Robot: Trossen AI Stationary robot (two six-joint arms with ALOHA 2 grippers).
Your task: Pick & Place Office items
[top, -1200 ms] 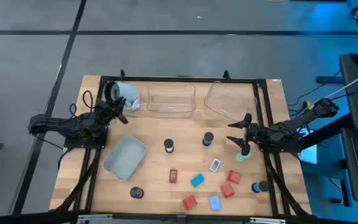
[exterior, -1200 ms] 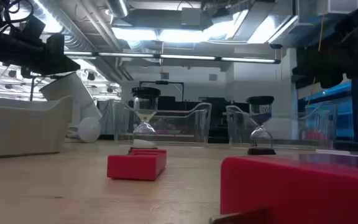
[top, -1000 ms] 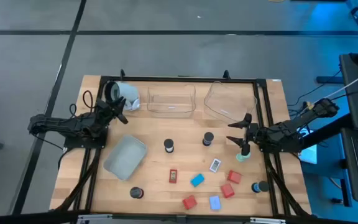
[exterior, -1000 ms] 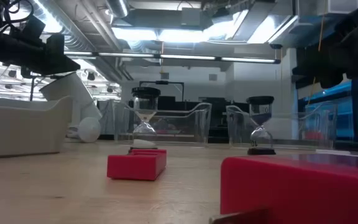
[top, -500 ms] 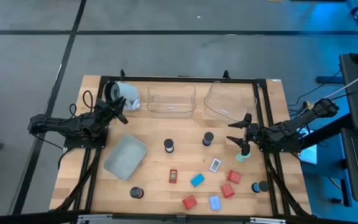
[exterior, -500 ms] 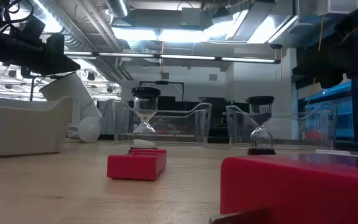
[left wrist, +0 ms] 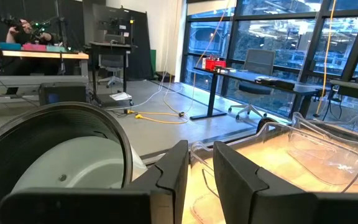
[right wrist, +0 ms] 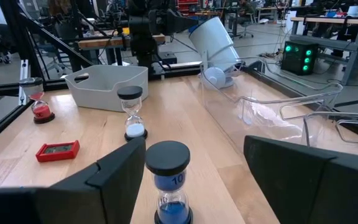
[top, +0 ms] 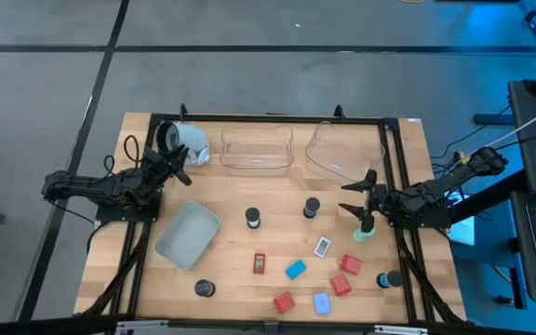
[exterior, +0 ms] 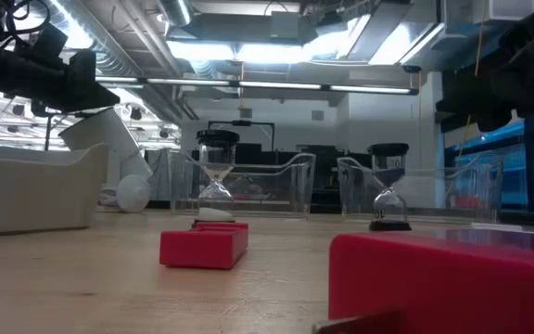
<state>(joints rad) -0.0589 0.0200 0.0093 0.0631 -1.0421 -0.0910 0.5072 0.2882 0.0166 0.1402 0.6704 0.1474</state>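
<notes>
The office items lie scattered over the near half of the table: red blocks (top: 283,302) (top: 350,264), blue pieces (top: 295,270), a white timer, a mint-green disc (top: 364,234) and small black-capped hourglasses (top: 252,218). My right gripper (top: 354,198) hovers open at the right side; a blue-sand hourglass (right wrist: 168,180) stands on its base ahead of its fingers, apart from them. My left gripper (top: 182,170) hangs at the far left beside the white cylinder (left wrist: 61,168), its fingers (left wrist: 201,152) a narrow gap apart with nothing between them.
Two clear trays (top: 257,151) (top: 342,149) stand along the far edge, and a grey-blue tray (top: 187,234) sits left of centre. The white cylinder (top: 184,140) lies at the far left corner. A black frame (top: 394,186) borders the table.
</notes>
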